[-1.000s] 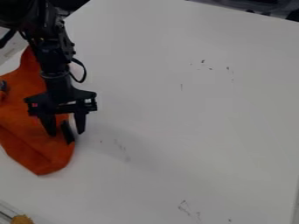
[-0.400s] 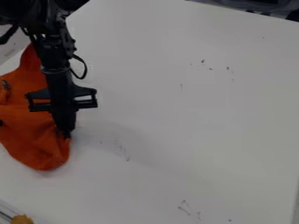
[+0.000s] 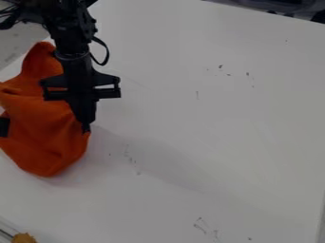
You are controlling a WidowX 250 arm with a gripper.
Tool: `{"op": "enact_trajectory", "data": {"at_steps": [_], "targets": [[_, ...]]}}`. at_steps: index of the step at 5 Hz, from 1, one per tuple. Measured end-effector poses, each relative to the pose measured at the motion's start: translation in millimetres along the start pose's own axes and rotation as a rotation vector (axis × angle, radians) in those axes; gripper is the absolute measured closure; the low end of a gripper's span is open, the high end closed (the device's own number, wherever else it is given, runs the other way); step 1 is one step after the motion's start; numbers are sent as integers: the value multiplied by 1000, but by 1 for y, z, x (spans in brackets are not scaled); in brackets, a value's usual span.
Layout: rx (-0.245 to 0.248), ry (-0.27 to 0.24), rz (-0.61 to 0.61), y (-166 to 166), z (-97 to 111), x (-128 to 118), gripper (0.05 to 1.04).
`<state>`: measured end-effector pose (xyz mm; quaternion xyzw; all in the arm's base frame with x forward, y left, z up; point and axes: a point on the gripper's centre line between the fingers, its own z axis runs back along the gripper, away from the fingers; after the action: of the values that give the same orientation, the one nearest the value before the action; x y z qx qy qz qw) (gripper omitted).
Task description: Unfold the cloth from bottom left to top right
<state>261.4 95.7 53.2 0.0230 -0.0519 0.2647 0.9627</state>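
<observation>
The black gripper (image 3: 86,127) hangs down over the left part of the table. It is shut on the right edge of the orange cloth (image 3: 44,135), which is drawn up toward the fingertips. The cloth lies bunched along the left side, its rounded lower end bulging below the gripper and a narrow part rising behind the arm at the upper left. A dark patch shows on the cloth at the view's left edge. Part of the cloth is hidden behind the gripper.
The white table (image 3: 209,123) stretches to the right, with small dark marks on it. At the bottom left corner sits a yellowish-brown object (image 3: 24,238) beside a rail-like edge. Dark items (image 3: 279,7) stand beyond the table's edge at the top right.
The gripper's fingers, apart at first, have closed on the cloth's edge. Since then the gripper has moved up and slightly right in the view, and the cloth's right side has shifted with it.
</observation>
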Motion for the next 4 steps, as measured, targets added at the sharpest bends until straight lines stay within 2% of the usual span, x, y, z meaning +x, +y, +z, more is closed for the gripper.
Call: {"op": "enact_trajectory", "data": {"at_steps": [1, 3, 4], "targets": [[-72, -25, -18, -18, 7, -8, 1021], [-181, 0, -41, -53, -2, -50, 1021], [-174, -56, -101, -74, 6, -59, 1021]]}}
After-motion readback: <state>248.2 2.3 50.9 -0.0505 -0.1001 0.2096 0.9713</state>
